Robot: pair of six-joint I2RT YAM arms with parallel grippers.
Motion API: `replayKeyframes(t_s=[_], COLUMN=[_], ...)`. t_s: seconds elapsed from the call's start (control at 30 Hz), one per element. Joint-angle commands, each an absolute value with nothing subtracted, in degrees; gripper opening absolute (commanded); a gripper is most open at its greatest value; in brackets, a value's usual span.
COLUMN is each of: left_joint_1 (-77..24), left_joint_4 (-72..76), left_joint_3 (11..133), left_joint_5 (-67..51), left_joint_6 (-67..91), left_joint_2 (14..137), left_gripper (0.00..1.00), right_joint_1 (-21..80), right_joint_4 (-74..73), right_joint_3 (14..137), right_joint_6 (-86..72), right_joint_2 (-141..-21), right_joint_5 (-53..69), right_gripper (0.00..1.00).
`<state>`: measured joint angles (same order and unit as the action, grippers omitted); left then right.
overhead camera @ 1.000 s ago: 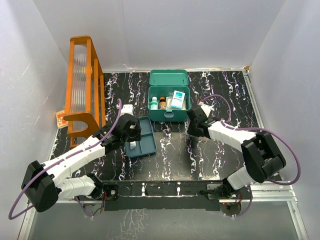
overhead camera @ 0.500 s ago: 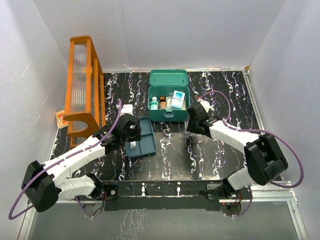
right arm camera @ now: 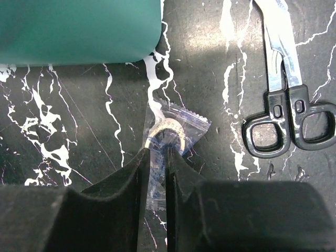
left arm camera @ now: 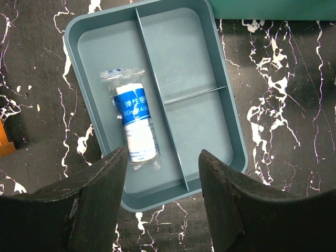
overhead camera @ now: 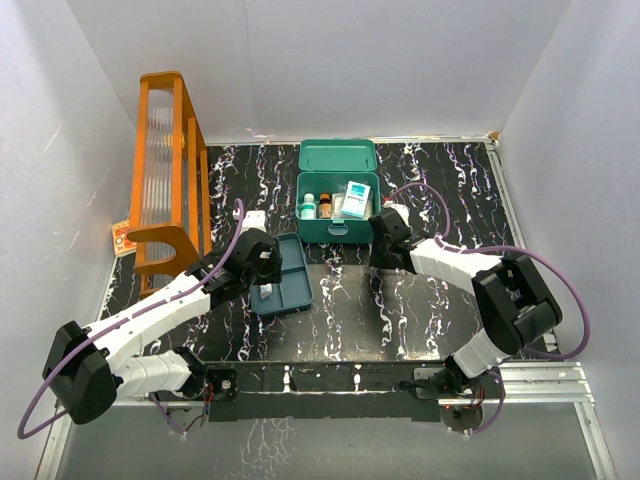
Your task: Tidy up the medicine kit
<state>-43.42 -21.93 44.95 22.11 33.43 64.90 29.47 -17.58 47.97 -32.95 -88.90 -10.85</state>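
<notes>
Medicine kit [overhead camera: 338, 230] sits at 12 o'clock on my table [overhead camera: 440, 170], and its lid [overhead camera: 338, 155] is open. I can see 2 small bottles [overhead camera: 308, 207] and a white and blue box [overhead camera: 356, 196] inside it.

My right gripper [right arm camera: 158, 155] is down at 4 o'clock from the medicine kit. Its jaws are almost together and are over a clear packet [right arm camera: 176, 131] that lies on the table. I cannot tell what is in the packet. Black scissors [right arm camera: 283, 105] lie flat at 3 o'clock from it, apart from it.

My left gripper [left arm camera: 163, 157] hangs over the blue tray [left arm camera: 184, 52] with its jaws wide and nothing in them. A bandage roll [left arm camera: 135, 126] lies in the tray's long side part.

The tray is at 7 o'clock from the kit. A tall orange rack [overhead camera: 165, 170] stands at 10 o'clock on the table.
</notes>
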Motion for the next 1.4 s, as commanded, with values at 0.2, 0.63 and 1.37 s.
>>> replayKeyframes(t_s=[0.2,0.63,1.37], left_joint_1=[-43.6,-43.6,-43.7], left_joint_4=[-23.0,-22.8,-23.4], left_joint_3=[44.5,44.9,40.2], left_joint_5=[23.9,24.3,33.3], left_joint_6=[33.6,33.2,38.2], left_joint_2=[63.0,63.4,50.3], left_gripper=[0.56,0.56,0.56], right_joint_1=[29.4,31.0,56.2], right_joint_4=[-18.6,-22.1,-16.0], right_joint_3=[49.3,52.4,63.7], right_joint_6=[-33.4,-33.8,-39.9], right_joint_2=[-91.2,-91.8,-92.4], right_joint_5=[-13.8,-19.1,-10.7], right_gripper=[0.31,0.15,0.14])
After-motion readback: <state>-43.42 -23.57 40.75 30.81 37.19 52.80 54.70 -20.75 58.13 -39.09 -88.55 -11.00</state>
